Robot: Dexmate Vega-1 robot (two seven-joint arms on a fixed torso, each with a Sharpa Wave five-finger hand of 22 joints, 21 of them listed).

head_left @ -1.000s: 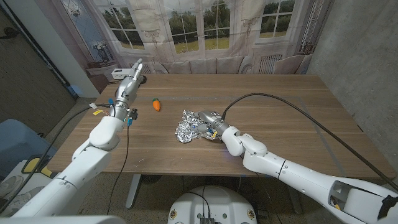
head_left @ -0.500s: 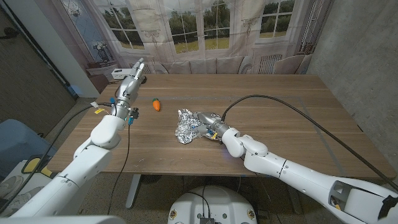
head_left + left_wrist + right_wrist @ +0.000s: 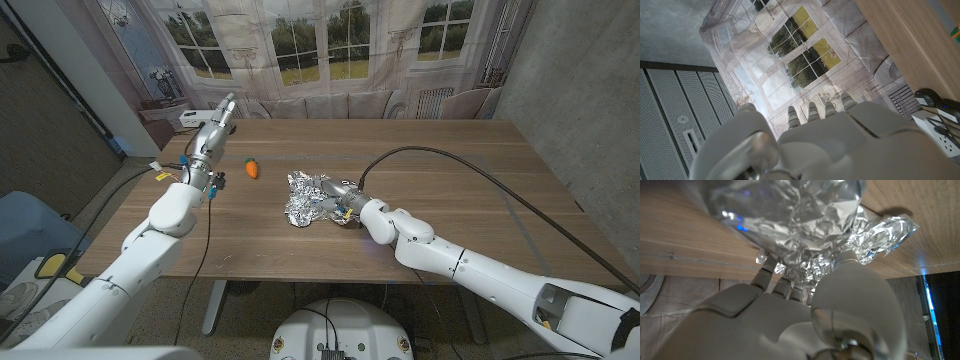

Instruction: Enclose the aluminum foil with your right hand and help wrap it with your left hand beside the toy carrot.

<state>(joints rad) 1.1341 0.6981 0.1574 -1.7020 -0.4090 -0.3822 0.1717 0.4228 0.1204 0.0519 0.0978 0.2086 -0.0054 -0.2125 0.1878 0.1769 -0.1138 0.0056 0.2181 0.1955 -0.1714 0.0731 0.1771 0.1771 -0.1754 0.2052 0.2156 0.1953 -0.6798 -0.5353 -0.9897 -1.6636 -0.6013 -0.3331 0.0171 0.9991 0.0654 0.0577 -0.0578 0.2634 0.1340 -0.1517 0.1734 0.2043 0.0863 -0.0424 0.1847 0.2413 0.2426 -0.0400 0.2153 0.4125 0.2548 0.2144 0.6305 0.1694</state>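
Observation:
A crumpled sheet of aluminum foil (image 3: 302,200) lies mid-table, its shiny folds (image 3: 800,215) close up in the right wrist view. My right hand (image 3: 336,201) comes at it from the right; its fingers (image 3: 771,267) and thumb are open at the foil's edge and only starting to close, so the hand (image 3: 805,310) does not grip the foil yet. The small orange toy carrot (image 3: 252,169) lies on the wood to the foil's far left, apart from it. Over the table's far left corner my left hand (image 3: 214,126) hangs with fingers stretched out and nothing in it, well away from carrot and foil; its back (image 3: 830,135) also shows.
A white power strip (image 3: 190,118) with plugs (image 3: 940,135) sits beyond the table's far left corner. A black cable (image 3: 470,170) arcs over the table from my right arm. Bare wood (image 3: 450,140) stretches to the right and back.
My right forearm has swung slightly, with the hand staying at the foil. The left hand has crept a little to the right. The foil has shifted slightly back and to the right; the carrot has stayed put.

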